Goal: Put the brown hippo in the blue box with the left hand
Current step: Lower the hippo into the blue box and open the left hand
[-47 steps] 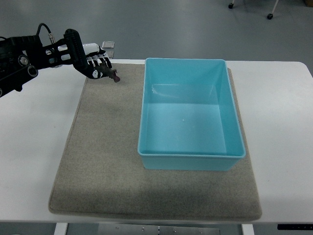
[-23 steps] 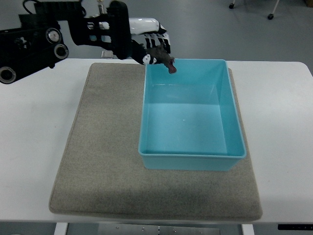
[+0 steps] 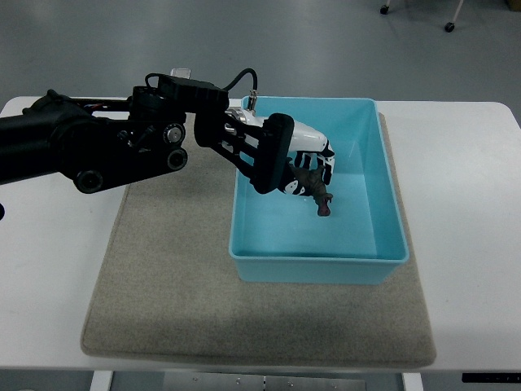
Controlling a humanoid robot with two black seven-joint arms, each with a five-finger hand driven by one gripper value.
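Observation:
The blue box stands on the right half of a grey mat. My left hand reaches over the box's left wall and hangs inside it, near the middle. Its fingers are curled on the brown hippo, which pokes out below the fingertips with one end pointing down toward the box floor. Whether the hippo touches the floor I cannot tell. My black left arm stretches in from the picture's left edge. The right arm is out of view.
The grey mat covers the middle of a white table. A small pale object sits at the table's far edge behind the arm. Grey floor lies beyond the table.
My left hand has carried the hippo from the mat's far left corner, over the box's far left rim, and down into the middle of the box.

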